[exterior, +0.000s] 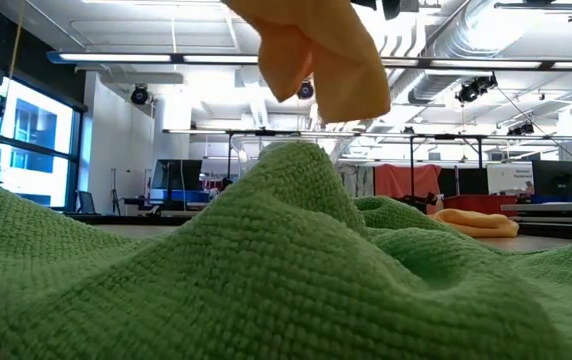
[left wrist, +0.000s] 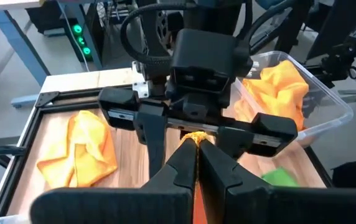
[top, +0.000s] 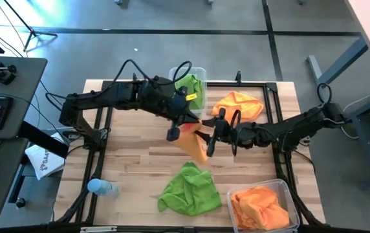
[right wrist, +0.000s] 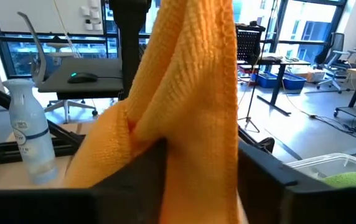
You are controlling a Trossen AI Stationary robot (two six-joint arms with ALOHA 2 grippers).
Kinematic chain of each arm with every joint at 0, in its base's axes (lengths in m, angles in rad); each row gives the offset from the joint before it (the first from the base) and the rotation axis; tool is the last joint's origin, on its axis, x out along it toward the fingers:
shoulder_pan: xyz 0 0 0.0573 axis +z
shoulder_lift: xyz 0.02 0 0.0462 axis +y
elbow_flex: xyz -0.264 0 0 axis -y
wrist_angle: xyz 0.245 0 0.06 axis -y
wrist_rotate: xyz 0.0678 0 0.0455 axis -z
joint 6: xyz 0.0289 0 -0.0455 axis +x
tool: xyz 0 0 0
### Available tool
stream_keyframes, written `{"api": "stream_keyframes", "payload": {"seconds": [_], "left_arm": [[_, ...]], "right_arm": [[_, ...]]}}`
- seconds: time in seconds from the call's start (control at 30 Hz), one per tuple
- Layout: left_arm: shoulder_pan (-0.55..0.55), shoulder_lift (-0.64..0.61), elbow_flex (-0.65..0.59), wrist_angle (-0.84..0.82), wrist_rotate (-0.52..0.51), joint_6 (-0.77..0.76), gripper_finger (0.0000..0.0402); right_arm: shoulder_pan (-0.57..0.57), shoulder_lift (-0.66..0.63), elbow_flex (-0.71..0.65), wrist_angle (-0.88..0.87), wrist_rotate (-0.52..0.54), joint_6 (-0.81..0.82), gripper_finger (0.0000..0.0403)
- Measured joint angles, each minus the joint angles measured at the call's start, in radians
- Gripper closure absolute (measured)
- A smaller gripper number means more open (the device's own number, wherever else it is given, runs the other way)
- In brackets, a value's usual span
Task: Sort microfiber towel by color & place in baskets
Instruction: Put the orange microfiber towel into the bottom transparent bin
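An orange towel (top: 195, 144) hangs in the air at the table's middle, between my two grippers. My left gripper (left wrist: 196, 146), reaching in from the left (top: 176, 133), is shut on it. My right gripper (right wrist: 200, 180), coming from the right (top: 210, 145), is open with a finger on each side of the towel (right wrist: 190, 93). A green towel (top: 188, 188) lies crumpled on the near part of the table and fills the low view (exterior: 266, 260). Another orange towel (top: 237, 103) lies on the far side. The far basket (top: 201, 71) holds a green towel; the near right basket (top: 287, 194) holds orange ones. My left gripper pinches an upper fold of the orange towel (left wrist: 195, 135) between its two shut fingers, coming angled down from the table's left. The towel is lifted clear and hangs slack below (exterior: 316, 60). My right gripper has the towel's folds filling the gap between its open fingers (right wrist: 159, 174); whether they touch it I cannot tell.
A blue-capped bottle (top: 102, 188) stands at the table's near left corner. A white paper bag (top: 43, 160) sits off the left edge. A black frame (top: 279, 129) runs round the tabletop. Bare wood (top: 133, 162) shows left of the green towel.
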Motion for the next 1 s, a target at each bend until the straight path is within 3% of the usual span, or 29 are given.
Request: {"api": "stream_keyframes", "payload": {"seconds": [0.2, 0.27, 0.6, 1.0], "left_arm": [[0.0, -0.001, 0.0, -0.024, 0.0, 0.0, 0.0401], [0.0, -0.001, 0.0, -0.033, 0.0, -0.001, 0.0401], [0.0, -0.001, -0.009, -0.186, -0.023, -0.026, 0.0376], [0.008, 0.007, -0.122, -0.153, -0.025, -0.039, 0.0281]], "right_arm": [[0.0, 0.0, 0.0, -0.015, 0.0, -0.001, 0.0371], [0.001, 0.0, 0.0, -0.032, 0.002, -0.013, 0.0392], [0.023, 0.0, 0.0, -0.079, 0.06, 0.0, 0.0395], [0.023, 0.0, 0.0, -0.095, 0.061, 0.03, 0.04]]}}
